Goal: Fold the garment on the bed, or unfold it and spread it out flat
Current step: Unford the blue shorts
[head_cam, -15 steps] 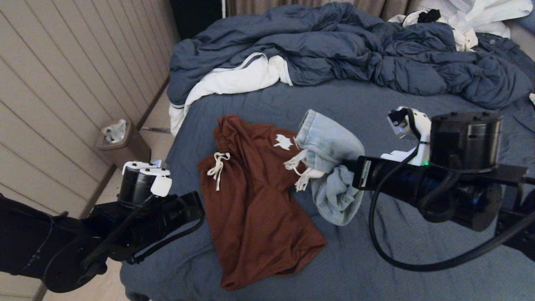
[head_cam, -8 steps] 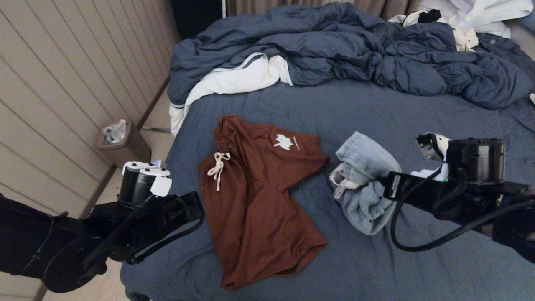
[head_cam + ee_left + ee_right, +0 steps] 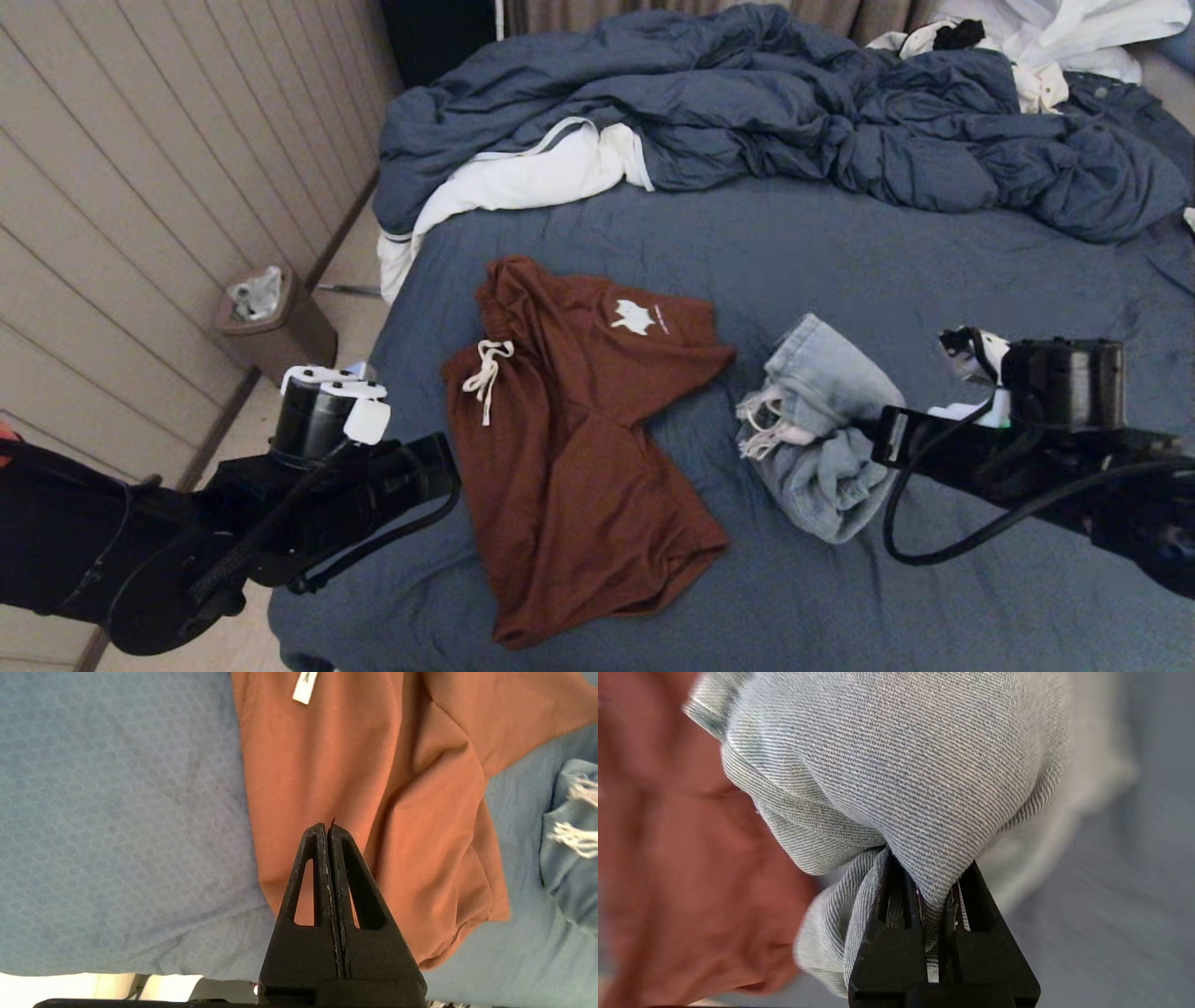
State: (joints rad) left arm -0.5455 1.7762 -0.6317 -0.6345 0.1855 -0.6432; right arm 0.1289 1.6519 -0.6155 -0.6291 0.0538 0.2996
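A crumpled light-blue denim garment (image 3: 822, 429) with frayed white threads rests bunched on the slate-blue sheet of the bed (image 3: 840, 252). My right gripper (image 3: 876, 441) is shut on a fold of it; in the right wrist view the denim (image 3: 901, 765) is pinched between the black fingers of that gripper (image 3: 931, 882). Rust-brown shorts (image 3: 579, 439) with a white drawstring lie rumpled just to its left. My left gripper (image 3: 325, 828) hangs shut and empty above the shorts' left side edge, near the bed's front left corner.
The puffy blue duvet (image 3: 747, 103) with white lining is heaped across the back of the bed. White clothes (image 3: 1055, 37) lie at the back right. A small bin (image 3: 271, 322) stands on the floor beside the panelled wall, left of the bed.
My right gripper has carried the denim garment off the brown shorts, rightward and down onto the sheet. The left arm has barely moved.
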